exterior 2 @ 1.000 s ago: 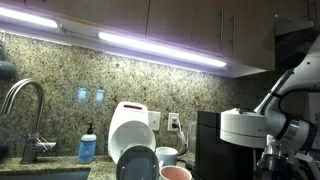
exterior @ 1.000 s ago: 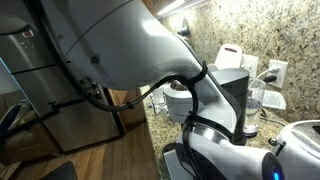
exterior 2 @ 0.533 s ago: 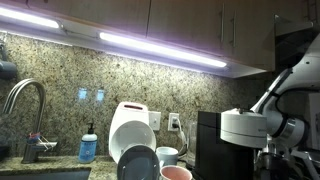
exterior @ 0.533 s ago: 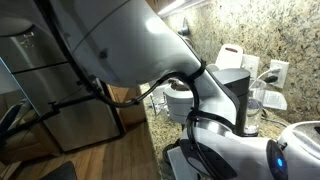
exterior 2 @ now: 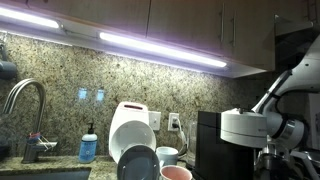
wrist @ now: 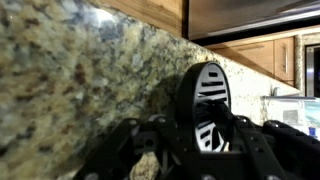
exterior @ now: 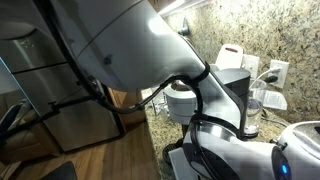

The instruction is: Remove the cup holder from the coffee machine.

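Kitchen: granite backsplash lit by under-cabinet strips. In the wrist view my gripper was closed narrow on the cup holder. The grated black disc lay flat between the fingers and appeared to be off the coffee machine, whose domed head sat just beside my arm in an exterior view. Wooden cabinets lay beyond. Risk, as I judged it: the grip took the rim only, so a quick swing could pivot or drop the disc, and the countertop was near enough for a knock.
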`<action>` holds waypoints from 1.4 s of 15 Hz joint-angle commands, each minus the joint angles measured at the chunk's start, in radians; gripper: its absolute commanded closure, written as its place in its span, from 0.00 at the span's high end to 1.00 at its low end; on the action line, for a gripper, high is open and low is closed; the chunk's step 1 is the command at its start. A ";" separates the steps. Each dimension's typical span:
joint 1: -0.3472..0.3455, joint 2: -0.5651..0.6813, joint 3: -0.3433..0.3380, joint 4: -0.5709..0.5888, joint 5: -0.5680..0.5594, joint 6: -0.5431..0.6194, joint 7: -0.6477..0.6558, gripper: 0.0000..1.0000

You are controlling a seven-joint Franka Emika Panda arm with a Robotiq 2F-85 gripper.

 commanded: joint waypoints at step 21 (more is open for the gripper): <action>-0.106 0.037 -0.028 -0.006 0.036 -0.183 -0.003 0.66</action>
